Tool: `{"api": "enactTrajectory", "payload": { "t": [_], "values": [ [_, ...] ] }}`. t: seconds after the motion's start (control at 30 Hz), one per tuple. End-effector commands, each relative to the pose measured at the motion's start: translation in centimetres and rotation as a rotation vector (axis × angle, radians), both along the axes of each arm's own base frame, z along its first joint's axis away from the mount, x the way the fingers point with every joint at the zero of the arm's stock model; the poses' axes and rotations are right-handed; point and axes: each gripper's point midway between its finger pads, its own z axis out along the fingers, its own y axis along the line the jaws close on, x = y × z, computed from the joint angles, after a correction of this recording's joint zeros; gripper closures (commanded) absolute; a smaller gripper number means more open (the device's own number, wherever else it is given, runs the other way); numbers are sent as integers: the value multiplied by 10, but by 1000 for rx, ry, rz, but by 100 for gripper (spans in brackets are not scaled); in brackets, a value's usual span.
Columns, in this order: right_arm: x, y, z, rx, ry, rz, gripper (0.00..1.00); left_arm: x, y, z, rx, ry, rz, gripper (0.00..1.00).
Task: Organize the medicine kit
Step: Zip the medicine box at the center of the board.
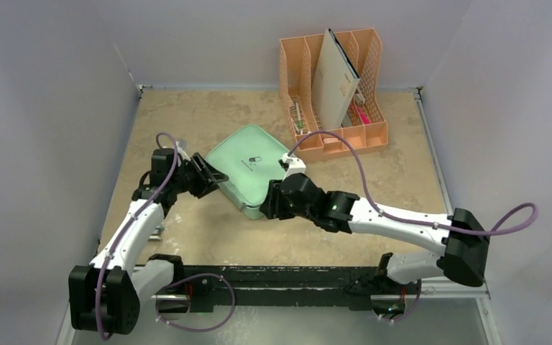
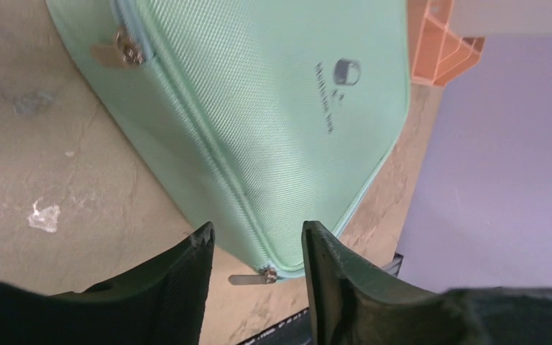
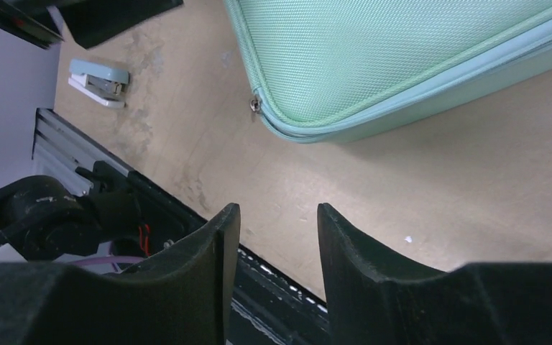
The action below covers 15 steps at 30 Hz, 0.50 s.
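Kit (image 1: 248, 169) looking light, soft-sided; zip pull (image 2: 248, 278) showing between half-open left gripper (image 2: 257, 230) jaws, ungripped, probably best hold; right gripper (image 3: 279, 212) hanging half-open, empty, corner ahead.

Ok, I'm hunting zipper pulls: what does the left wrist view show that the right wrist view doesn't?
Left wrist only: the pill logo, a second zipper pull, the orange organizer. Right wrist only: a small stapler. Both: the medicine kit, a corner zipper pull, the table, the base rail, an empty open hand (left hand, right hand).
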Motion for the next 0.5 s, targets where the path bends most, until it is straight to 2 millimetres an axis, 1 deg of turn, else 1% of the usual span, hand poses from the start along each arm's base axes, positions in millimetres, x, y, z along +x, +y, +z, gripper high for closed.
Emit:
{"api": "enactTrajectory", "payload": {
  "t": [0.0,0.03,0.07,0.17,0.37,0.47],
  "values": [
    [9,22,2,80,-26,-90,57,22,14,36,114,-147,14,49],
    [8,26,-2,79,-22,-95,61,24,13,37,126,-152,-5,47],
    [6,32,-4,82,-20,-96,62,27,11,44,129,-164,-30,47],
    [5,44,-13,66,-17,-115,63,34,5,43,137,-147,-102,46],
    [8,55,-37,53,29,-207,55,36,-1,25,144,-82,-188,46],
    [10,68,-38,89,21,-209,55,35,-2,19,137,-63,-204,47]
  ]
}}
